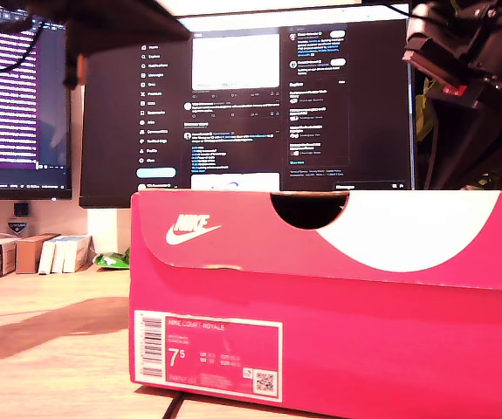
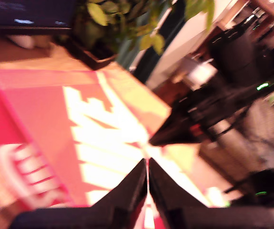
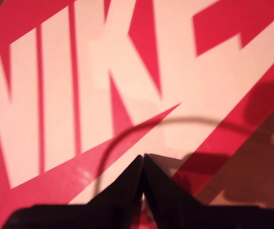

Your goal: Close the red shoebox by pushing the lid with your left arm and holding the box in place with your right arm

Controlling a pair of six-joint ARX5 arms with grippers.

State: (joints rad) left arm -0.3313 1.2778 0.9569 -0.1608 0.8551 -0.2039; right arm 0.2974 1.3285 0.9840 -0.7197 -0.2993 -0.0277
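Exterior view, left to right: small boxes (image 1: 24, 255) at 9 o'clock, monitor (image 1: 259, 96) at 12, red shoebox (image 1: 338, 297) filling 3 to 6, lid (image 1: 233, 231) down. My first gripper (image 2: 147, 164) jaws pressed together; my second gripper (image 3: 143, 157) likewise, over the lid.

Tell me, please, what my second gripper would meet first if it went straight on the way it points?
Most likely the lid: my second gripper, jaws shut, points at its white lettering, close by.

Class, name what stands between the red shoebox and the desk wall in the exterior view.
A dark monitor stands behind the red shoebox, shown in the exterior view.
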